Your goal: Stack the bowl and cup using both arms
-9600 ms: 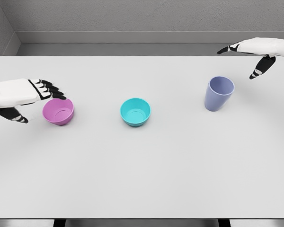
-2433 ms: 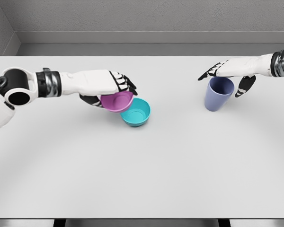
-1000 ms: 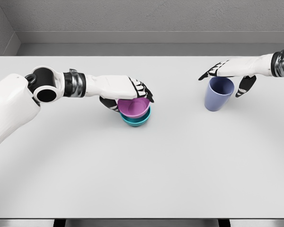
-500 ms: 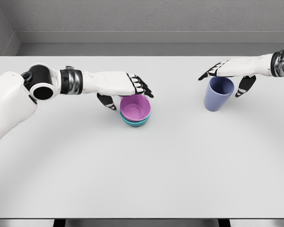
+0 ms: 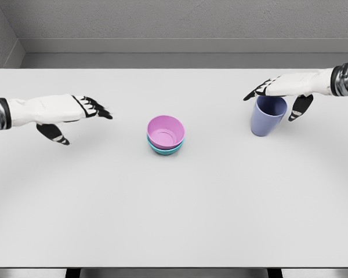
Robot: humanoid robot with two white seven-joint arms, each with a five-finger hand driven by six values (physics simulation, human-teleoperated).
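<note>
The near half of the white table [image 5: 174, 220] is bare surface. Toward the middle sits the pink bowl [image 5: 166, 131], nested upright inside the teal bowl [image 5: 165, 149], of which only a thin rim and lower wall show below and around the pink one; the pair rests on the table with nothing touching it. To its left, well apart, the left hand [image 5: 66, 113] hangs over the table with fingers spread and extended toward the bowls, thumb dropped below the palm, holding nothing; its forearm runs off the left edge. On the right side, a little farther back, the blue cup [image 5: 267, 114] stands upright with its mouth open to the camera, well apart from the bowls, and nothing lies on the table between them. The right hand [image 5: 284, 92] is over and around the cup's rim: the fingers reach past the far left of the rim, the thumb comes down on the cup's right side, loosely spread. Whether any fingertip touches the cup cannot be told. Beyond the table's far edge lie a dark ledge and a grey wall [image 5: 180, 20].
</note>
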